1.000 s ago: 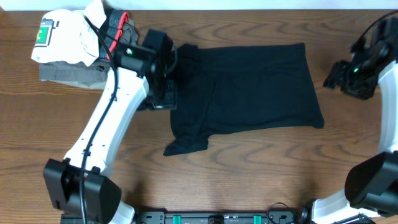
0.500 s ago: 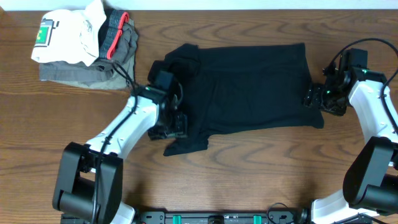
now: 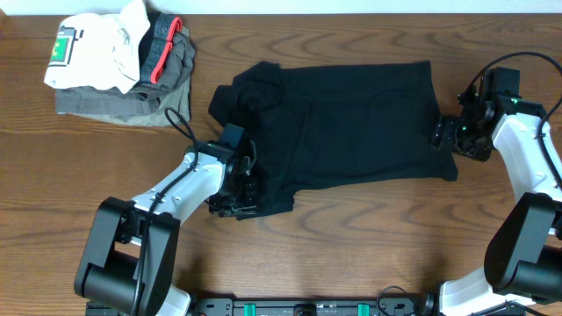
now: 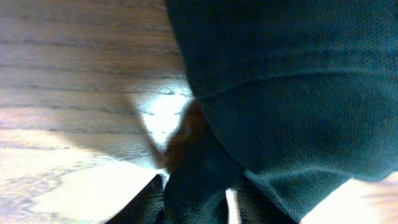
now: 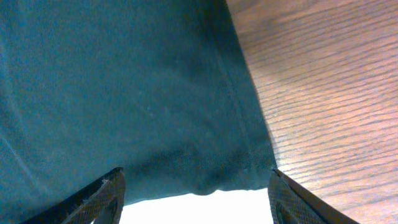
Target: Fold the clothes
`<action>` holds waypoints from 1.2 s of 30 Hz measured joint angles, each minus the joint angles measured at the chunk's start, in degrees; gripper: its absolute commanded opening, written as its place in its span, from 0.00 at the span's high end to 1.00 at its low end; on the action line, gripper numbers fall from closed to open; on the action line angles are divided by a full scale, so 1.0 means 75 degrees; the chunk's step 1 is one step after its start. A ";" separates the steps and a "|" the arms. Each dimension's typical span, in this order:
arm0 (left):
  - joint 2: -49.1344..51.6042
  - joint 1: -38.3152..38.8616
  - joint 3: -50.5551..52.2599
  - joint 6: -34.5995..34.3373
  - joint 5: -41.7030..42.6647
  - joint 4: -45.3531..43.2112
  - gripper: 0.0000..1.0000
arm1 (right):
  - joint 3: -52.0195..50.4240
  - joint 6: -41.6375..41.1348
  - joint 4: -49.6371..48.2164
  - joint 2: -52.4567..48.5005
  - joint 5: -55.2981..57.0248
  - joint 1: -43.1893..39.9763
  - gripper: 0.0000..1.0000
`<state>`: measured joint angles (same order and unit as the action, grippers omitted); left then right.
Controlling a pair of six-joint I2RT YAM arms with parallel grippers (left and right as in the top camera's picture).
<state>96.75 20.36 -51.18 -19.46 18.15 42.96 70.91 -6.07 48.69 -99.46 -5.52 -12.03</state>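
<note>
Overhead: left fingers [image 4: 140, 202] are pinching black shirt [image 3: 351, 123] at sleeve [image 3: 274, 202]; right fingers [image 5: 102, 196] are hanging wide at hem [image 5: 249, 143]. Soft, light, floppy fabric, so edges and corners are looking best for gripping.

— Any writing to read anywhere?

— Nothing legible. The white folded cloth garment [image 3: 98, 53] at ten o'clock on the brown wooden bench [image 3: 351, 246] carries a green rectangular patch [image 3: 61, 46] with a pale square in it. Any marks on it are too small to make out.

— And the black soft-fabric garment [image 3: 351, 123] in the middle?

— Plain dark weave in both wrist views, and no lettering can be read on it from overhead either.
</note>
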 measured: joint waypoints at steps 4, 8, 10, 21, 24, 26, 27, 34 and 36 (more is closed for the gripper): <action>0.0000 0.0000 0.0000 0.0029 0.0058 -0.0012 0.94 | 0.0000 0.0003 -0.0131 0.0000 0.0032 0.0000 0.29; 0.0000 0.0000 0.0000 0.0038 0.0099 -0.0020 0.94 | -0.0003 0.0006 -0.0175 0.0000 0.0052 0.0000 0.29; 0.0000 -0.0006 0.0000 0.0038 0.0108 -0.0020 0.94 | -0.0012 0.0006 -0.0195 0.0000 0.0058 0.0000 0.30; -0.0938 -0.0615 -0.0099 0.0041 0.0131 -0.0009 0.94 | -0.1113 0.0023 -0.1472 0.0000 0.0259 0.0000 0.31; -0.1151 -0.0769 -0.0143 0.0047 0.0131 -0.0079 0.94 | -0.1437 -0.0009 -0.1492 0.0000 0.0283 0.0000 0.31; -0.1174 -0.0845 -0.0146 0.0050 0.0131 -0.0134 0.94 | -0.1562 -0.0038 -0.1480 0.0000 0.0291 0.0000 0.31; -0.1172 -0.0863 -0.0146 0.0050 0.0131 -0.0152 0.94 | -0.1612 -0.0064 -0.1472 0.0000 0.0294 0.0000 0.31; -0.1172 -0.0889 -0.0152 0.0050 0.0131 -0.0367 0.94 | -0.1953 -0.0350 -0.1489 0.0000 0.0399 -0.0012 0.32; -0.1172 -0.0889 -0.0152 0.0050 0.0128 -0.0393 0.94 | -0.2119 -0.0431 -0.1617 0.0000 0.0469 -0.0044 0.32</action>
<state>87.96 13.69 -52.31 -19.09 19.11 40.01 55.02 -9.30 36.56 -99.46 -2.00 -12.36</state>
